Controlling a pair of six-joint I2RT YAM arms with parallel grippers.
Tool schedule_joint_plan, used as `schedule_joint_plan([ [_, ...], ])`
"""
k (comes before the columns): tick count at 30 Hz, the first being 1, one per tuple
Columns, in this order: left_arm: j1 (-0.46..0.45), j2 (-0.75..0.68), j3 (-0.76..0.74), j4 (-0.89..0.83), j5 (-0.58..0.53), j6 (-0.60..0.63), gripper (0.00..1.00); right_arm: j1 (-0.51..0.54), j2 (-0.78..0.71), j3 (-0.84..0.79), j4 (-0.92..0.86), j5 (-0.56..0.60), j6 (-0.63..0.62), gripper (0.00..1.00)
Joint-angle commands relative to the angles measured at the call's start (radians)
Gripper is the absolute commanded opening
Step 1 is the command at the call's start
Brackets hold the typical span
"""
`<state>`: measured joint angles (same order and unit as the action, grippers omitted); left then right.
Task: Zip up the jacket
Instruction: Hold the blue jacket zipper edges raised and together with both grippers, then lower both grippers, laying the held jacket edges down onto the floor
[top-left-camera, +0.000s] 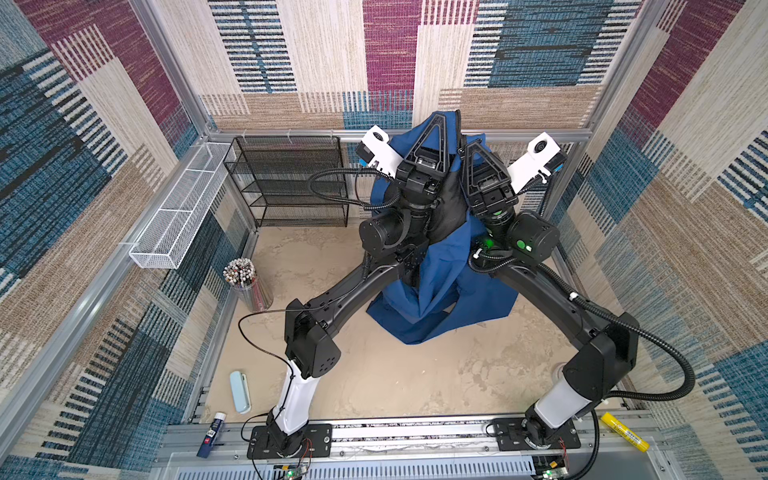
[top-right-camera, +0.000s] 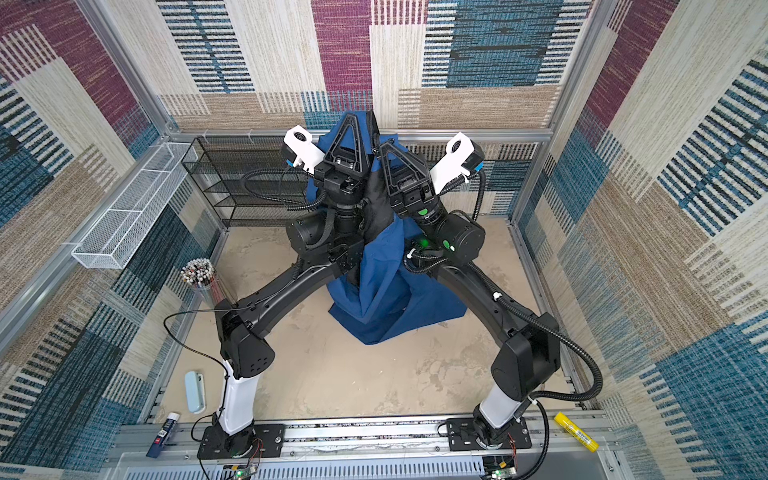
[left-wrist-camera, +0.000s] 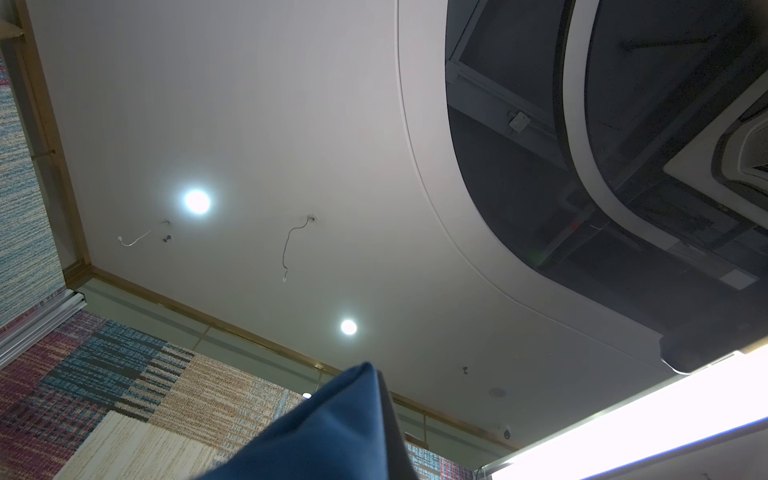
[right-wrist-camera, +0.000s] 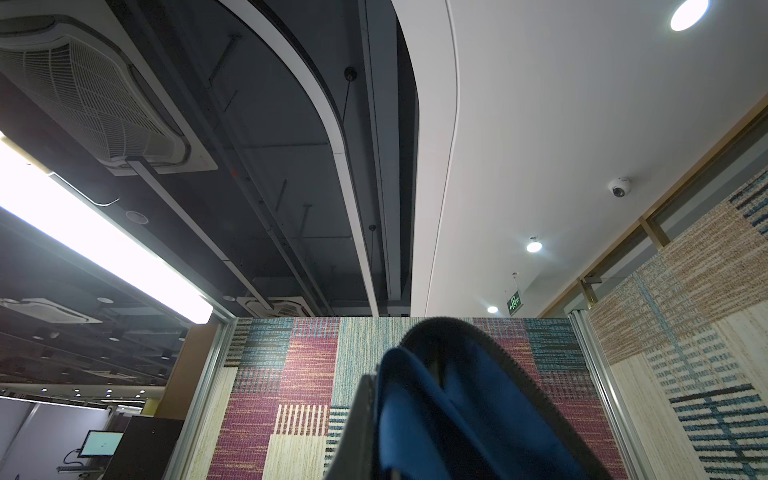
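Note:
The navy blue jacket (top-left-camera: 440, 286) (top-right-camera: 386, 299) hangs from both raised grippers, and its lower part is bunched on the table at the back middle. Black lining (top-left-camera: 451, 208) shows between the two arms. My left gripper (top-left-camera: 439, 120) (top-right-camera: 353, 118) points upward and is shut on a top edge of the jacket (left-wrist-camera: 332, 428). Just right of it and slightly lower, my right gripper (top-left-camera: 471, 147) (top-right-camera: 384, 146) is shut on another fold (right-wrist-camera: 449, 415). A black zipper tape with teeth (right-wrist-camera: 505, 365) curves over that fold. The zipper slider is hidden.
A black mesh shelf (top-left-camera: 286, 178) stands at the back left, with a white wire basket (top-left-camera: 178, 208) on the left rail. A cup of pencils (top-left-camera: 245, 282), a pale blue case (top-left-camera: 240, 390), a glue stick (top-left-camera: 212, 432) and a yellow marker (top-left-camera: 625, 430) lie near the edges.

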<state>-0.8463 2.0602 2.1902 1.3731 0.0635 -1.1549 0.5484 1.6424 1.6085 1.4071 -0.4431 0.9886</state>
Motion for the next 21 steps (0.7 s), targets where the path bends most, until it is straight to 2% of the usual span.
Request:
schedule_joint_plan([
  [1,-0.006,-0.006,0.001,0.034,0.033,0.013,0.00,0.001,-0.008,-0.004,0.441,0.013,-0.010,0.00],
  [12,-0.006,-0.031,-0.036,0.035,0.039,0.031,0.00,0.001,-0.019,-0.003,0.442,0.021,-0.022,0.00],
  [21,0.003,-0.085,-0.115,0.028,0.027,0.073,0.00,-0.011,-0.084,-0.106,0.397,0.021,-0.095,0.00],
])
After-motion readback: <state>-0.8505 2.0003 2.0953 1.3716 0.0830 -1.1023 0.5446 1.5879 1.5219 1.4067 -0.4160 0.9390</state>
